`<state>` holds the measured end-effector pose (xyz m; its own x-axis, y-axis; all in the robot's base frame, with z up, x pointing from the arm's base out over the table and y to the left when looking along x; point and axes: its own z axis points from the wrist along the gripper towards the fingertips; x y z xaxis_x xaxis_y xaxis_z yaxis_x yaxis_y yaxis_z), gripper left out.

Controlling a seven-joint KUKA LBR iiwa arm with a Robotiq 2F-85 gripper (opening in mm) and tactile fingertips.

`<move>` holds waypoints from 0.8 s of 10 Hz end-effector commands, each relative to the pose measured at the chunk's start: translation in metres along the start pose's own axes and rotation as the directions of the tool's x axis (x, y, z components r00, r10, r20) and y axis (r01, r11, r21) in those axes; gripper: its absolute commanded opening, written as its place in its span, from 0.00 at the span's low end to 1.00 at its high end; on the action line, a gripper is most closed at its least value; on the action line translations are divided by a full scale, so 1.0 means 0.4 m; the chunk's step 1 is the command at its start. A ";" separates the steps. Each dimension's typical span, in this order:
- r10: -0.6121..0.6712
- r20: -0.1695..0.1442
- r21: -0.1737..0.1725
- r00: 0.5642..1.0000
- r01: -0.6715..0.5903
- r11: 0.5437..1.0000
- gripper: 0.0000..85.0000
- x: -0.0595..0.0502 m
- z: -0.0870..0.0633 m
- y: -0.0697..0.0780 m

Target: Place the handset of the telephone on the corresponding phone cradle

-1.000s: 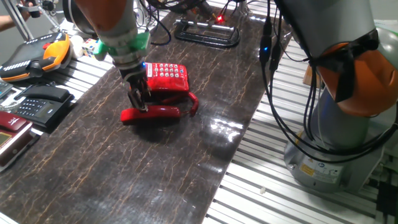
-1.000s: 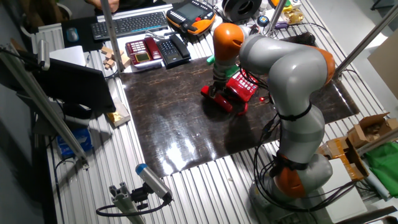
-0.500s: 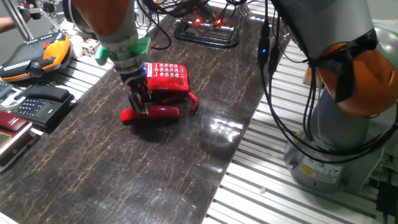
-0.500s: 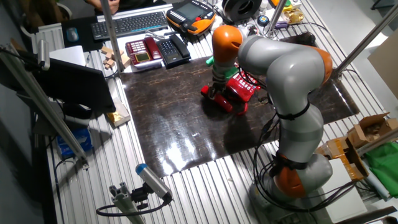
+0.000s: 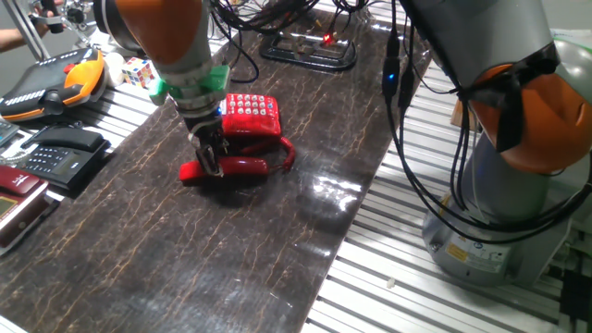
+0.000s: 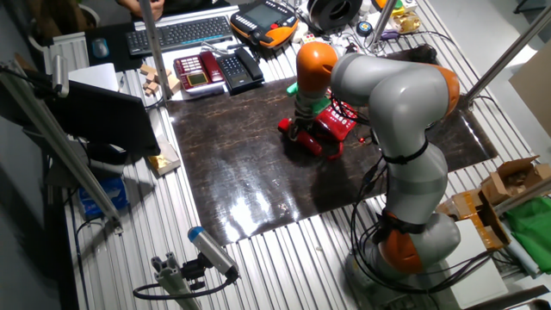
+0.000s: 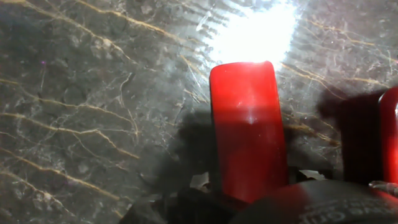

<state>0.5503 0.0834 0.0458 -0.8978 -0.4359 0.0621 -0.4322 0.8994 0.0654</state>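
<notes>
1. Handset lies flat on bench, just at 6 o'clock of the red telephone, off its cradle recess.
2. Looks light, stiff, glossy plastic, so I'd expect it slippery. Coiled cord at its 3 o'clock end may tug back.
3. Best hold, I judge: across the narrow mid-shaft, not the bulbous ends.
4. Long axis runs 9–3 in one fixed view, roughly parallel to phone's near edge.
5. Pincer is down on the handset, left of centre; fingers seem to straddle it. Not clamped yet; hand view shows only the red bar.
</notes>
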 end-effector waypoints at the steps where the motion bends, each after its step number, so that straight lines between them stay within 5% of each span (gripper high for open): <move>1: 0.000 0.009 0.004 1.000 0.000 1.000 0.78 0.003 0.004 0.000; 8: 0.003 0.021 0.035 1.000 -0.004 0.999 0.70 0.005 0.005 0.001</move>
<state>0.5482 0.0832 0.0439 -0.9012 -0.4316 0.0404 -0.4307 0.9020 0.0290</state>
